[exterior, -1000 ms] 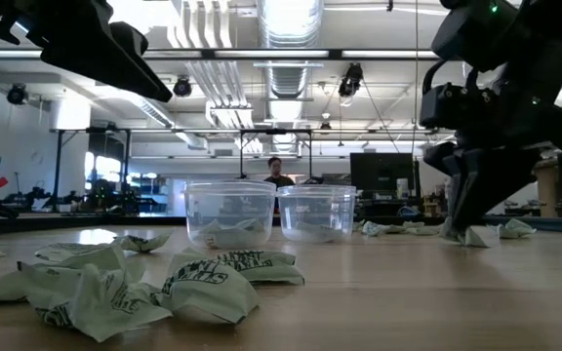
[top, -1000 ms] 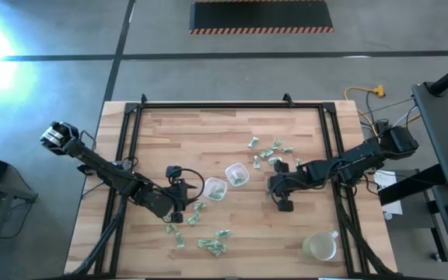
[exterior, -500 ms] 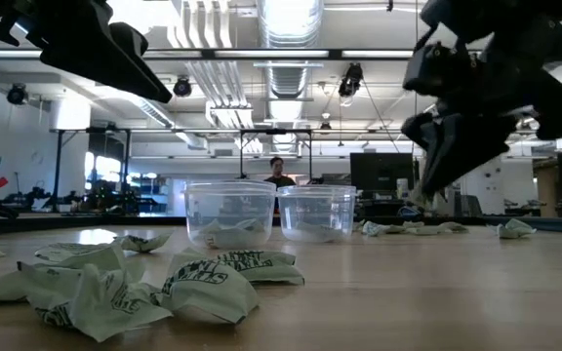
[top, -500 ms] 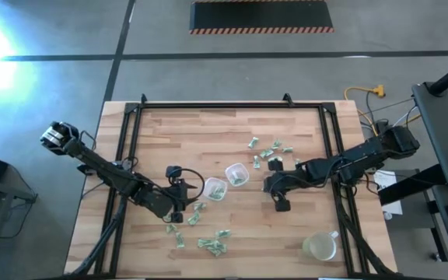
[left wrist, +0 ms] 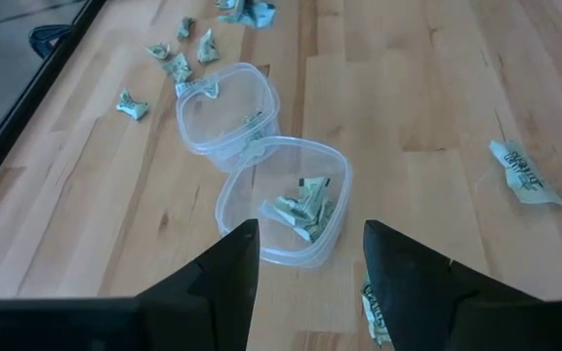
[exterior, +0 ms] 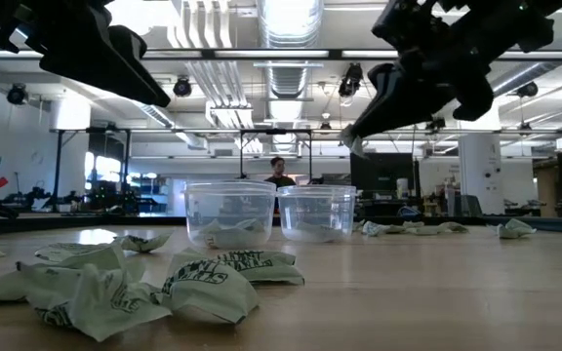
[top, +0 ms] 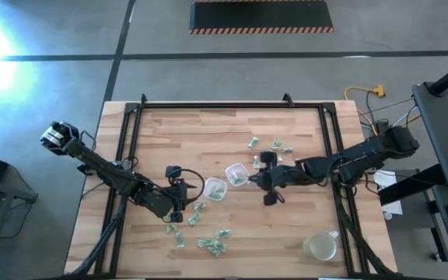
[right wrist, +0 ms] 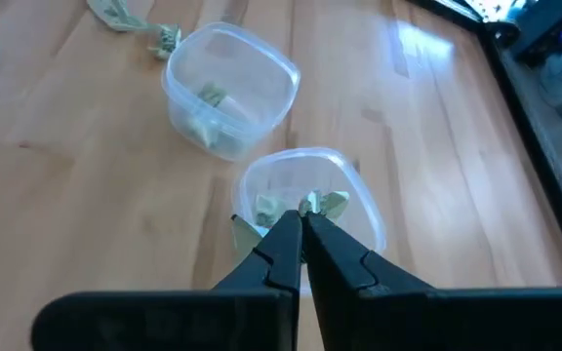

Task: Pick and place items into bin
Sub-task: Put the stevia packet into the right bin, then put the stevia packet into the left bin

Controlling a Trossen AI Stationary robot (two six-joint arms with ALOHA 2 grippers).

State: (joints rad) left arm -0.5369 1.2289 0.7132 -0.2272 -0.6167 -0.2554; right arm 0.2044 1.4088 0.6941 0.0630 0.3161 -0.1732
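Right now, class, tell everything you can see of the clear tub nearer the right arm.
The clear tub is a small, see-through plastic cup with rounded corners and an open top, standing upright on the wooden table. A few pale green-and-white wrapper pieces lie in it. It stands close beside the other tub. The right gripper is above its rim, shut on a small wrapper piece.
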